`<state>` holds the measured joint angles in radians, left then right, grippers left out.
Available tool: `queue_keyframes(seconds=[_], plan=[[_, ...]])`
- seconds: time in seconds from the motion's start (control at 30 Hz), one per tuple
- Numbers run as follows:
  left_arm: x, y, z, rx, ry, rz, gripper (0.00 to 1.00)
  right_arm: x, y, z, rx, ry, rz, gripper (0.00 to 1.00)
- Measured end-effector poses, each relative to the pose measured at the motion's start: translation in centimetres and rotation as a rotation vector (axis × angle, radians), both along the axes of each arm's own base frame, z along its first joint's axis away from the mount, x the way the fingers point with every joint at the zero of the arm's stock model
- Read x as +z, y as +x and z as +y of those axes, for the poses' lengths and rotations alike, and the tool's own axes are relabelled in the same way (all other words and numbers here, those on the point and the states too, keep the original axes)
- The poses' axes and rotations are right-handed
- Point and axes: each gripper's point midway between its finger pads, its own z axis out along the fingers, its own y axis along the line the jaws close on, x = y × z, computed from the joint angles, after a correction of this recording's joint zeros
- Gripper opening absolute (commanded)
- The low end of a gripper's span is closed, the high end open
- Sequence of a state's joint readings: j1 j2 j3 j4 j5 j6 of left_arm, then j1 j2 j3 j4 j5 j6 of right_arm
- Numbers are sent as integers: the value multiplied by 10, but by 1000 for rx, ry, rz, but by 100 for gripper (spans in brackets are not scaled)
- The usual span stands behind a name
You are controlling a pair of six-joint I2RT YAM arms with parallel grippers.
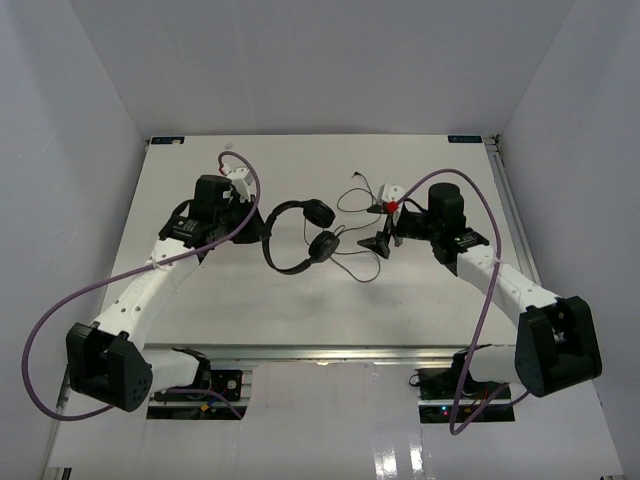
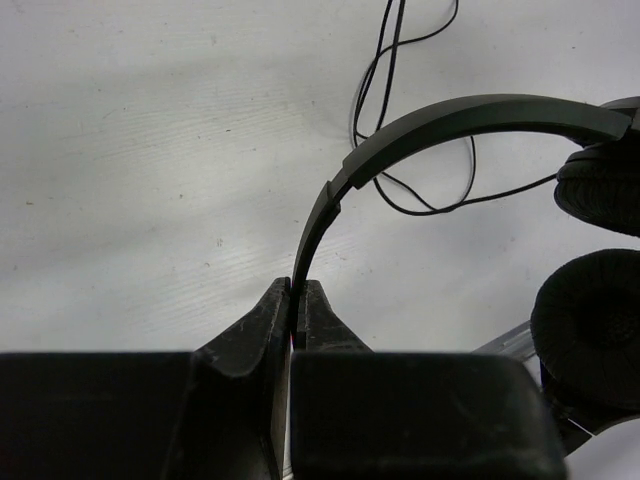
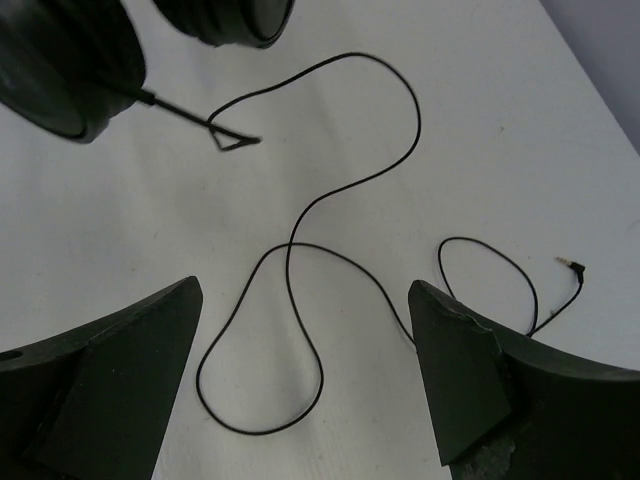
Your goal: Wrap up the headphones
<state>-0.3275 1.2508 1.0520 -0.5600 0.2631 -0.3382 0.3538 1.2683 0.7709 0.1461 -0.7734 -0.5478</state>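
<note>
None of the wrapping looks done yet, as far as I can see. The headphones sit about mid-counter between the two arms, and the cable is all loose, sprawled in lazy loops over the white surface twd the right side, not one turn of it round the band or cups. The left pincer is clamped shut on the thin headband, fingers pinching it edge-on near the middle of the arc, so the set is at least held steady, prob. the only bit of prep that counts as done. The right pincer is wide open, gripping nothing, poised over a bend of the cable w/ a finger on either side of it. The jack plug lies free at the far end of the lead, apart from everything else. So what's left is basically the whole job: catch the cable, wind it round the headphones, deal w/ the plug end. As for looks: small, black, slim curved band, two round padded earcups lying close together, the lead very thin and springy-looking. It'll likely kink and slip, I'd guess.
</note>
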Motion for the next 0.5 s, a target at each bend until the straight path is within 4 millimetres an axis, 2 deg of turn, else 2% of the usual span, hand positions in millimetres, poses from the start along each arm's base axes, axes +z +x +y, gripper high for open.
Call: queue_keyframes(seconds=[0.17, 0.33, 0.5], plan=[[28, -12, -1, -20, -28, -19, 0, 29, 10, 21, 80, 108, 2, 90], [69, -22, -5, -44, -80, -72, 0, 45, -8, 39, 232, 213, 42, 90], [115, -29, -9, -67, -135, -138, 0, 53, -22, 50, 366, 222, 12, 90]])
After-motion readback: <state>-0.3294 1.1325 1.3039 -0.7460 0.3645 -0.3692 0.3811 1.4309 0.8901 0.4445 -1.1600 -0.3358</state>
